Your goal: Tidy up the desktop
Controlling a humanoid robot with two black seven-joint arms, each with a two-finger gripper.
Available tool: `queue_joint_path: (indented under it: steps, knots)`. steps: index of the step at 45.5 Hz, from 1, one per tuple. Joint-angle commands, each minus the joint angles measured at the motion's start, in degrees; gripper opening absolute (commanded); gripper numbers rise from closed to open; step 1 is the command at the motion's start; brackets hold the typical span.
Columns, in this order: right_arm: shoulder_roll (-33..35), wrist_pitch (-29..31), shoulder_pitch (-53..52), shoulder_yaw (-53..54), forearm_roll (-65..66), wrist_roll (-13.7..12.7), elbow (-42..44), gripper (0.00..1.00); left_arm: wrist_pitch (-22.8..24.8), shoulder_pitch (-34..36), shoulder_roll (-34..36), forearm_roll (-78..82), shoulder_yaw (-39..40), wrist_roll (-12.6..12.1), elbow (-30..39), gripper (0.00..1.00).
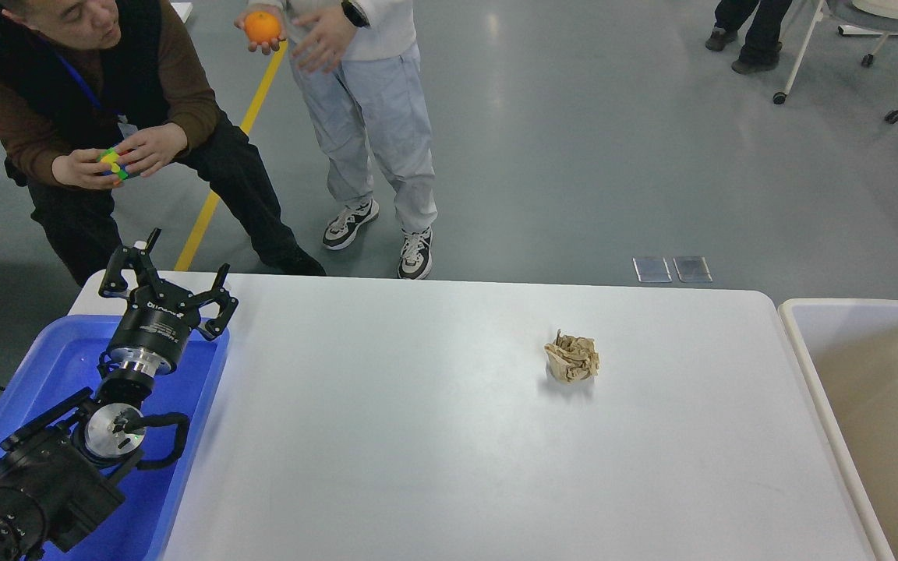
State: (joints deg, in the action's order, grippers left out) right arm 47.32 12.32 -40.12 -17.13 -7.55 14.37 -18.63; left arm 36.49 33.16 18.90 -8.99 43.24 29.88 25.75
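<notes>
Desktop [433, 436], crumpled paper [571, 358] mid-right, bin [796, 343] at rt edge, left jaws [168, 284] spread over blue tray [59, 358]

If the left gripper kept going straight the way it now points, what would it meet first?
The open left gripper points up-image, over the blue tray's far end toward the desktop's far-left corner. Nothing lies there; beyond the edge crouches a man in brown, though depth is unclear.

We see our left arm [44, 475] hide much of the blue tray [199, 374]; the frame edge crops the beige bin [800, 327].
</notes>
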Motion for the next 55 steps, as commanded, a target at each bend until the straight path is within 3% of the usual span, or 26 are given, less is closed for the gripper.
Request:
queue_joint_path:
  steps: [1,10,31,37,40,43,46,55]
  knots:
    - [-6.0,-5.11,4.79,0.26,-5.2,-2.86,2.02,0.0,-0.01,0.06,0.0,0.03,0.0,0.0,0.0,1.0]
    - [-9.96,-5.46,8.04,0.26,-2.21,-2.86,8.61,0.0,-0.01,-0.03,0.0,-0.06,0.0,0.0,0.0,1.0]
    - [-12.25,-6.08,11.91,0.26,-1.59,-2.42,11.95,0.0,-0.01,-0.03,0.0,-0.06,0.0,0.0,0.0,1.0]
    - [-12.33,-6.95,11.82,0.43,-1.85,-2.42,11.95,0.61,-0.01,-0.03,0.0,0.03,0.0,0.0,0.0,1.0]
    - [-13.21,-7.83,11.82,1.31,-1.94,-2.42,11.95,0.71,-0.01,-0.03,0.0,0.03,0.0,0.0,0.0,1.0]
    - [-13.39,-8.19,11.73,2.71,-1.94,-2.51,11.95,0.89,-0.01,0.06,0.0,0.03,0.0,0.0,0.0,1.0]
    - [-13.39,-8.19,11.73,4.12,-1.85,-2.51,11.95,0.99,-0.01,0.06,0.0,-0.06,0.0,0.0,0.0,1.0]
    - [-13.3,-8.1,9.98,6.14,-1.94,-2.51,11.95,0.99,-0.01,-0.03,0.0,0.03,0.0,0.0,0.0,1.0]
